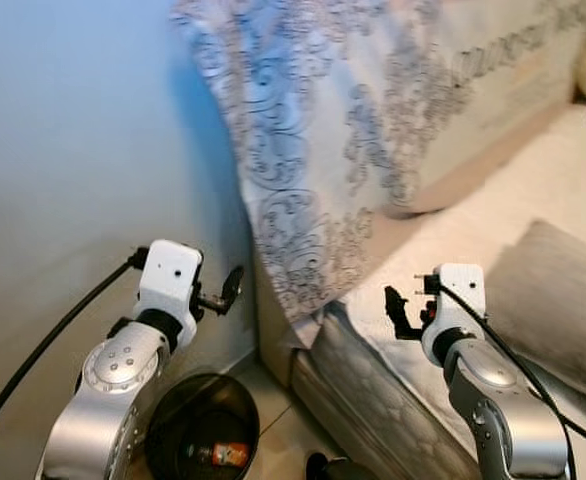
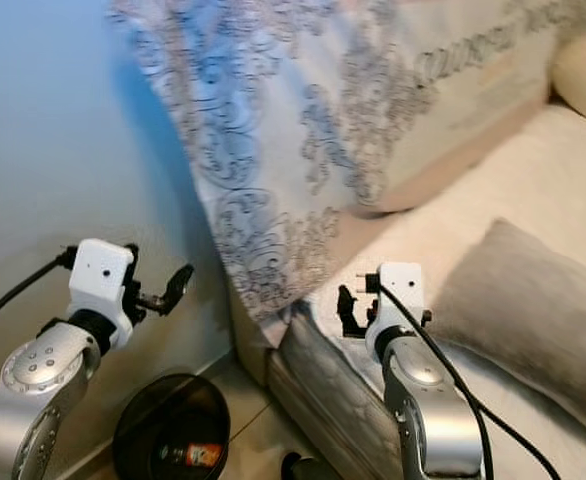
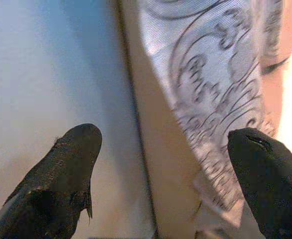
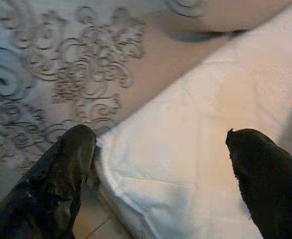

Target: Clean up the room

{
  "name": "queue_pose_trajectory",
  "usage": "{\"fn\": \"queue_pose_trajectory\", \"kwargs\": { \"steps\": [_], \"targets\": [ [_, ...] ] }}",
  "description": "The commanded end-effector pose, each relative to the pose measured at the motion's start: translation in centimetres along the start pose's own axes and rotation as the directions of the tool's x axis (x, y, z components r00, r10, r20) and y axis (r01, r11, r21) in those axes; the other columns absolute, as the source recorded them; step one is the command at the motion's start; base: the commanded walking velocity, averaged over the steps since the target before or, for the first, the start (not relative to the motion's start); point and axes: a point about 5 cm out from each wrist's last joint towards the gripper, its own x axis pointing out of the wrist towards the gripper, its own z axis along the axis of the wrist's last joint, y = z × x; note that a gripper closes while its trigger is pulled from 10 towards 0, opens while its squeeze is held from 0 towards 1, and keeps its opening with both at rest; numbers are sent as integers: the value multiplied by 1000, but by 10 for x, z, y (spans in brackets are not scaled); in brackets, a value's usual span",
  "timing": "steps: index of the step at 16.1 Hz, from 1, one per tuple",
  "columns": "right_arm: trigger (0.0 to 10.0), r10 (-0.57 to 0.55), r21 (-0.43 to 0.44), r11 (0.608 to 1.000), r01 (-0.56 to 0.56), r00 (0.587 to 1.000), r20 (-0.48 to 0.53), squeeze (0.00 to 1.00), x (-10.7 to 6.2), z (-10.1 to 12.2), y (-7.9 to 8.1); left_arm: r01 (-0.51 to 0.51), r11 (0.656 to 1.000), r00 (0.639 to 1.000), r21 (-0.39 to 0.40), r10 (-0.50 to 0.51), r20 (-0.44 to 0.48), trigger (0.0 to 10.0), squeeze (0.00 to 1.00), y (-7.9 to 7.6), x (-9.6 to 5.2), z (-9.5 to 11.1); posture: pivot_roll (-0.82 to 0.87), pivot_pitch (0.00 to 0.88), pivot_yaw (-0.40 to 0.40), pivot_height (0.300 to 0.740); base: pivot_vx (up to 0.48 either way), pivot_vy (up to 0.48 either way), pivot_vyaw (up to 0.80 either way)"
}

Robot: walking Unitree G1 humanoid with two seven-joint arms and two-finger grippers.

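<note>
A large grey scroll-patterned cover (image 1: 313, 130) is draped over the bed's headboard, its lower corner hanging over the mattress corner (image 1: 358, 350). My left gripper (image 1: 225, 293) is raised beside the wall, open, with nothing between its fingers (image 3: 71, 164); the wrist view looks at the patterned cover (image 3: 211, 84). My right gripper (image 1: 398, 312) hovers over the mattress corner, open and empty, with the white sheet (image 4: 196, 149) beyond its fingers (image 4: 69, 164). On the floor below stands a round black bin (image 1: 173, 420) with an orange-labelled bottle (image 1: 223, 455) inside.
A pale blue wall (image 1: 73, 130) closes off the left. A grey cushion (image 1: 558, 290) lies on the bed at the right. A small dark object (image 1: 328, 467) sits on the tiled floor between bin and bed. The gap between wall and bed is narrow.
</note>
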Motion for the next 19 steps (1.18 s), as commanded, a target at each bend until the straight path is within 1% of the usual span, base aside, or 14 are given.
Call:
{"fn": "queue_pose_trajectory", "kwargs": {
  "steps": [1,5,6,7,8,9,12,17,19],
  "targets": [
    [10000,-21,-11,1000,21,1000,0,0,0,0,-4,-13,1000,1000,-12,13,-1,10000,0,2,2,0,30,0,2,740,0,0,-775],
    [10000,-34,15,999,34,999,14,0,-1,-2,-6,-35,999,999,-12,35,-7,10000,0,4,2,-2,29,0,1,740,0,0,-775],
    [10000,-40,28,999,39,999,21,0,-2,-2,-8,-27,1000,999,4,27,17,10000,0,2,2,0,31,0,-2,740,0,0,-775],
    [10000,-41,28,999,40,999,20,0,-3,-4,-8,-31,998,998,49,28,62,10000,0,1,2,4,32,0,-5,740,0,0,-769],
    [10000,-41,26,999,41,999,18,0,-3,-4,-8,-41,998,997,49,37,67,10000,0,1,2,4,33,0,-5,740,0,0,-769],
    [10000,-44,24,999,44,999,17,0,-3,-5,-8,-55,998,996,35,52,70,10000,0,2,3,4,33,0,-6,740,0,0,-769],
    [10000,-47,22,999,46,999,15,0,-2,-5,-8,-45,999,997,4,45,66,10000,0,3,2,4,32,0,-6,740,0,0,-763],
    [10000,-48,16,999,48,999,9,0,-2,-6,-7,-37,999,996,-6,37,75,10000,0,1,3,3,34,0,-9,740,0,0,-763],
    [10000,-44,12,999,44,999,9,0,-2,-6,-6,-13,1000,996,-21,15,93,10000,0,0,3,5,35,0,-9,740,0,0,-763]
  ]
}}
